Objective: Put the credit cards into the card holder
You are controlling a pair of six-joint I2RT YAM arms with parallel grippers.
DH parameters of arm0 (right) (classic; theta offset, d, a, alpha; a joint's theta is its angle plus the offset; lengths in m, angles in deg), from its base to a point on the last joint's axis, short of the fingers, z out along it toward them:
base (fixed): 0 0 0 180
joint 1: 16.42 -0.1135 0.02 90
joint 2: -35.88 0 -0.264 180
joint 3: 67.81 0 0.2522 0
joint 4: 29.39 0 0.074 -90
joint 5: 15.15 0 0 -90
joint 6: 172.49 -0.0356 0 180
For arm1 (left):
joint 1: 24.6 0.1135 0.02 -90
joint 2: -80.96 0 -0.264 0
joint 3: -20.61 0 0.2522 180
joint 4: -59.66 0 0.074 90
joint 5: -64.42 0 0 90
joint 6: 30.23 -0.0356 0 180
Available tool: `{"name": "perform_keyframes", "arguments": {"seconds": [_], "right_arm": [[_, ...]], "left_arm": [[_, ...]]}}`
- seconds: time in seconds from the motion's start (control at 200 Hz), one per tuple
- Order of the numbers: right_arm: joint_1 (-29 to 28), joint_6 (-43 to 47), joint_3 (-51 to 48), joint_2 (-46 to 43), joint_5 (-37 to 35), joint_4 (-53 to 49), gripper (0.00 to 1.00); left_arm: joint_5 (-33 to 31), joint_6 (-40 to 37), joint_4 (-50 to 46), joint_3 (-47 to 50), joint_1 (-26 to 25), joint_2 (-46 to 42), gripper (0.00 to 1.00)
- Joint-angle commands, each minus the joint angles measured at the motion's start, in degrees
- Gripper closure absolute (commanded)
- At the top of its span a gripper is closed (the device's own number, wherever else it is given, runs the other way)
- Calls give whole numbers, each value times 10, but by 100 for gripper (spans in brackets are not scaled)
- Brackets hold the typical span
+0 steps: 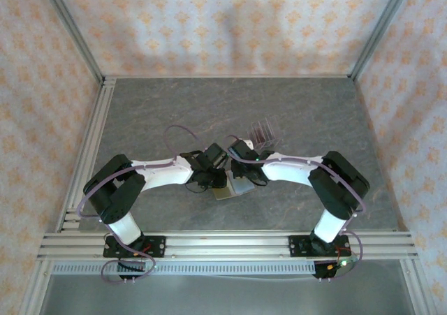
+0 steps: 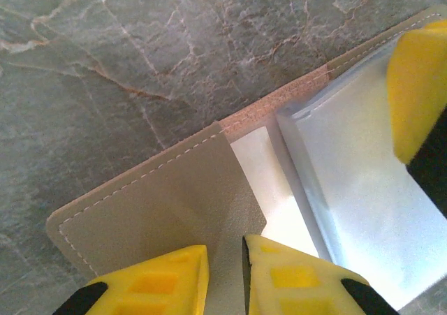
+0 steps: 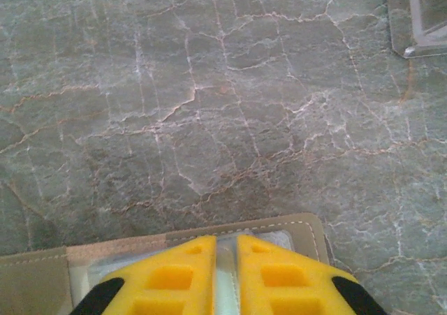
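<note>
My left pincer (image 2: 225, 255) is at the cover of the card holder (image 2: 154, 203), which lies open. My right pincer (image 3: 225, 248), pressed together, likely pins the inside beneath

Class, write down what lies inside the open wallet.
Inside the wallet are pale grey shiny pockets, seemingly empty where they show. Yellow fingers cover parts of them, so those parts are hidden.

1. Two robot arms (image 1: 157, 172).
2. Two grippers: left gripper (image 2: 225, 259), right gripper (image 3: 225, 262).
3. One tan wallet (image 2: 160, 203).
4. One clear stand (image 1: 271, 139).
5. Dark red cards (image 1: 260, 128) in it, too small to count.
</note>
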Motion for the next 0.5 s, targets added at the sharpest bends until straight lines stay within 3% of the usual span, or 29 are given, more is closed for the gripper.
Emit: {"name": "perform_keyframes", "arguments": {"seconds": [0.0, 0.135, 0.395, 0.495], "right_arm": [[-38, 0, -16, -21, -5, -31, 91], [-39, 1, -22, -40, 6, -29, 100], [-39, 1, -25, -59, 23, -24, 100], [-39, -4, -24, -64, -8, -40, 100]], "left_arm": [[-11, 5, 5, -9, -5, 11, 78], [-10, 6, 5, -10, -5, 14, 78], [-10, 6, 6, -11, -5, 15, 78], [-10, 5, 5, -11, -5, 13, 78]]}}
